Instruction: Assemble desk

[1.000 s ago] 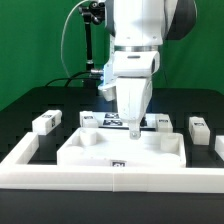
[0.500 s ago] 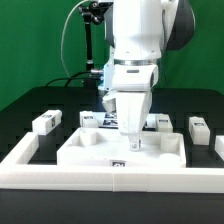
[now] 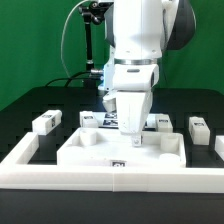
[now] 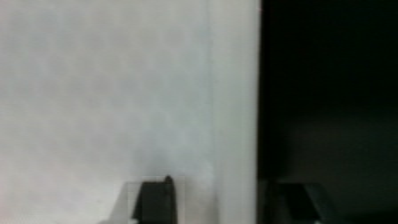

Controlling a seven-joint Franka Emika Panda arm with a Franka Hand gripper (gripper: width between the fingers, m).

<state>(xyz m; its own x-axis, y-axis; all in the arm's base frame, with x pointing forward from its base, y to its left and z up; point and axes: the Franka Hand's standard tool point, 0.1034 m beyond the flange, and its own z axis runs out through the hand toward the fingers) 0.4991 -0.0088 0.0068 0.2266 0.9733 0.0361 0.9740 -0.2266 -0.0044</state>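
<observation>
The white tabletop panel (image 3: 100,152) with recessed hollows lies flat inside the front of the white rim. My gripper (image 3: 136,138) points straight down onto its back edge. In the wrist view the panel (image 4: 107,90) fills one side and the black table the other. The gripper (image 4: 222,195) straddles the panel's edge, one finger (image 4: 157,202) over the white panel and the other over the black. The jaws stand apart and hold nothing. White block legs with tags lie at the exterior view's left (image 3: 45,122), right (image 3: 199,127), far right (image 3: 219,146) and behind the arm (image 3: 160,122).
The long white rim (image 3: 60,170) frames the black surface along the front and sides. The marker board (image 3: 96,120) lies behind the tabletop. A black stand (image 3: 92,50) with cables rises at the back, before a green backdrop.
From one second ago the gripper has come down a little. Over the last half second the jaws have been closing.
</observation>
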